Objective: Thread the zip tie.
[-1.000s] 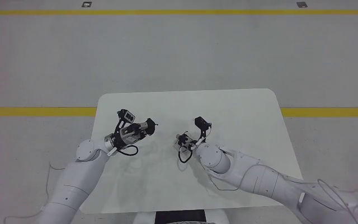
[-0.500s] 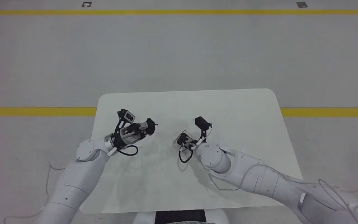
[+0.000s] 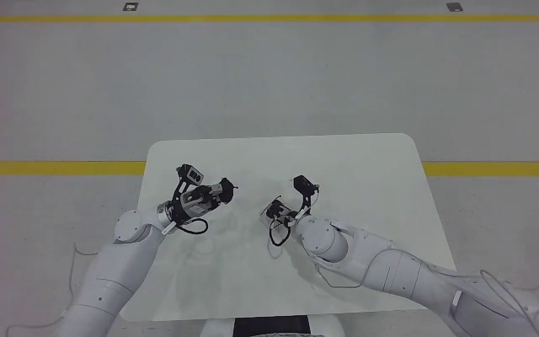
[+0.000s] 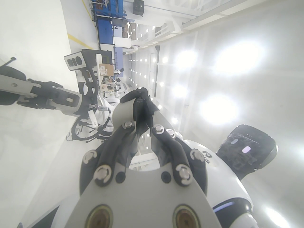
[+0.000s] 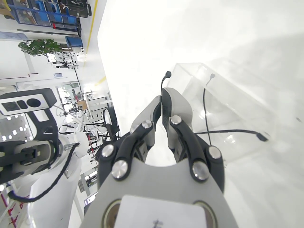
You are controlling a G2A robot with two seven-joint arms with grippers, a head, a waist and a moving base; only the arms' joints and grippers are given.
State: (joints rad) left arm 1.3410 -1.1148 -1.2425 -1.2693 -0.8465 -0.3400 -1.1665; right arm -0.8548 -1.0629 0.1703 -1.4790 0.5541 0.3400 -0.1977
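My right gripper (image 5: 162,98) is shut on a thin black zip tie (image 5: 163,81). The tie's short end and square head stick out past the fingertips. It hovers over the white table (image 3: 362,160) near the middle (image 3: 269,208). Just beyond it stands a clear plastic box (image 5: 228,96) with two more black zip ties (image 5: 206,110) inside. My left gripper (image 4: 140,93) is shut, and I see another thin black zip tie between its fingertips. It is held to the left of the right gripper (image 3: 231,189), a short gap apart and pointing toward it. The head of the tie in my right gripper shows in the left wrist view.
The table's edges lie well away from both grippers. A yellow floor line (image 3: 472,168) runs behind the table. Black cables (image 3: 278,236) loop beside the right wrist.
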